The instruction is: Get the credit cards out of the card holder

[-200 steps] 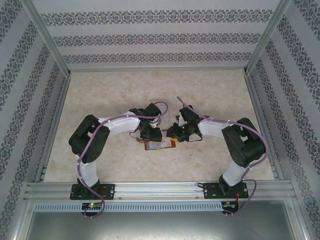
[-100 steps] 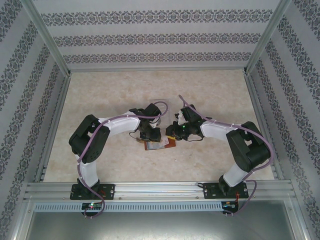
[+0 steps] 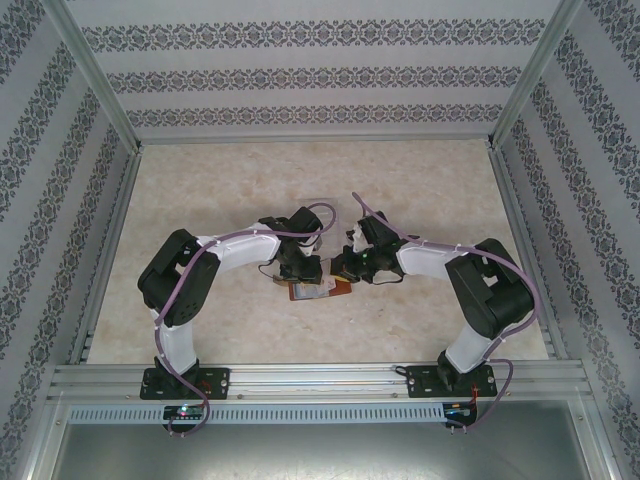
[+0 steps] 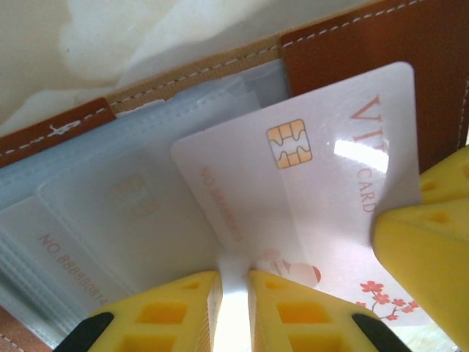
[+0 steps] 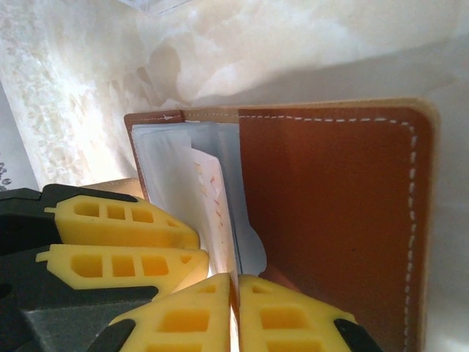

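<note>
Well, counting first: there is one card holder (image 3: 318, 291), lying open on the table (image 3: 220, 200) between my two grippers, and two cards that I can make out. One is a whitish card (image 4: 322, 169) with a gold chip, red lettering and pink-red blossoms, lying partway out of the clear sleeves (image 4: 198, 110). The second card (image 4: 124, 220) sits pale and faint inside a sleeve beside it, with little more than a printed number readable.

From above, the card holder's long axis runs left to right, parallel to the table's near edge. The whitish card is skewed against the sleeves. In my left wrist view its long axis runs on a diagonal, chip end toward the stitched leather edge and blossom end toward my fingers.

My left gripper (image 4: 233, 277) has its jaws drawn to a narrow slit, with the clear sleeve's edge between them. My right gripper (image 5: 234, 282) is clamped tight on the edge of the whitish card, the sleeves fanned open beside it. One of its yellow fingers (image 4: 432, 257) sits against the whitish card's face.

Both arms are folded alike, with elbows out to the sides, forearms reaching inward toward the table's middle and wrists bent down. The two grippers are nose to nose over the card holder.
</note>
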